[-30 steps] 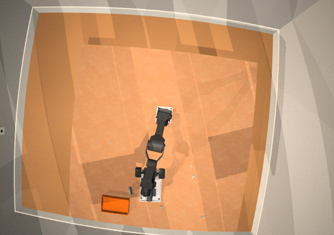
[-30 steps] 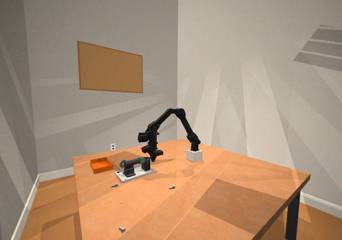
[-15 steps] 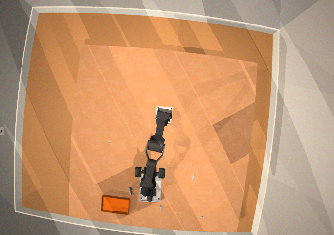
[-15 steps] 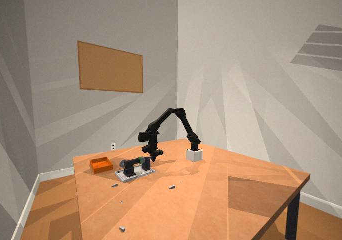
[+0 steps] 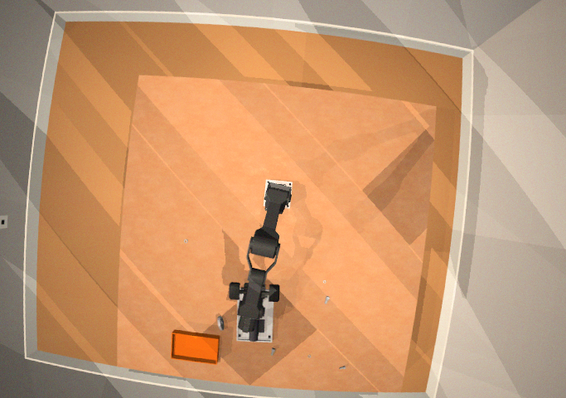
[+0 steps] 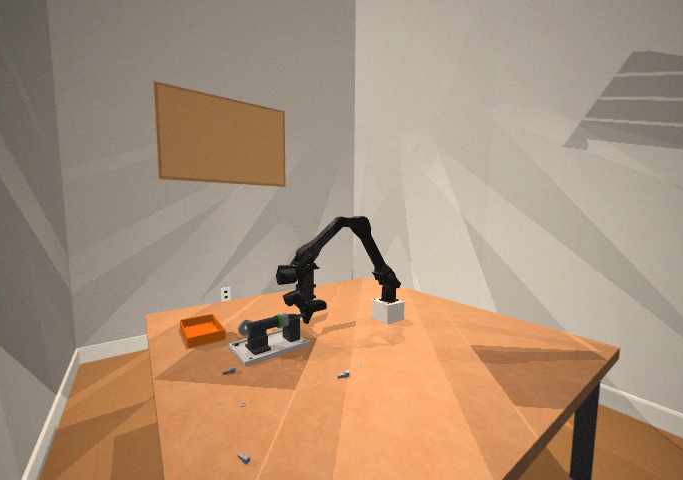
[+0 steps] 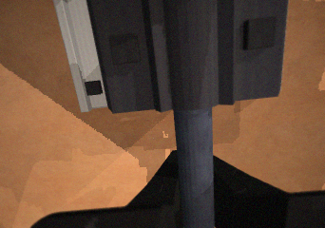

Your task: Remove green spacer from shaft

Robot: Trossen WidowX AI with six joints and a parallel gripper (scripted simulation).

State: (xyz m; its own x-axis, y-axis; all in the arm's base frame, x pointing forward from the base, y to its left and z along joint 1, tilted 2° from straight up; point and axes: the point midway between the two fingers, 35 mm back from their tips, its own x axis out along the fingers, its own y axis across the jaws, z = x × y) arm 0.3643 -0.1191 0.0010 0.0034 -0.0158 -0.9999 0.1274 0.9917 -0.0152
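Landmark: one pale grey rectangular base plate [image 5: 269,323] [image 6: 277,356], flat on the orange-brown wooden table [image 5: 189,159] [image 6: 404,390], its long axis running away from the white square pedestal [image 5: 288,183] [image 6: 387,311].

Item: big black housing block [image 6: 257,339], upright on the plate's end farther from the pedestal, with a horizontal dark barrel.

Item: smaller dark support block [image 6: 292,328] [image 7: 127,71], upright on the plate's nearer end.

Item: slim blue-grey cylindrical shaft [image 6: 301,315] [image 7: 196,166], level, its long axis along the plate; the exposed end points beyond the plate toward the pedestal.

Item: green ring-shaped spacer [image 6: 281,320], at the barrel's end, above the plate between the two blocks; not on the table. A pale grey ring-shaped spacer [image 6: 286,320] sits beside it, toward the smaller block.

Item: black parallel-jaw gripper [image 5: 253,292] [image 6: 307,319] [image 7: 186,156], pointing down at the plate's pedestal-side end, clamped on the shaft.

Item: grey metal disc [image 5: 220,322] [image 6: 244,327], beside the plate, on the side of the open orange box [image 5: 195,332] [image 6: 206,339], which stands farther out.

Loose hardware: three small grey bolts, one near [image 5: 273,351] [image 6: 229,371] the plate and two farther off; small nuts or washers lie scattered apart from it.
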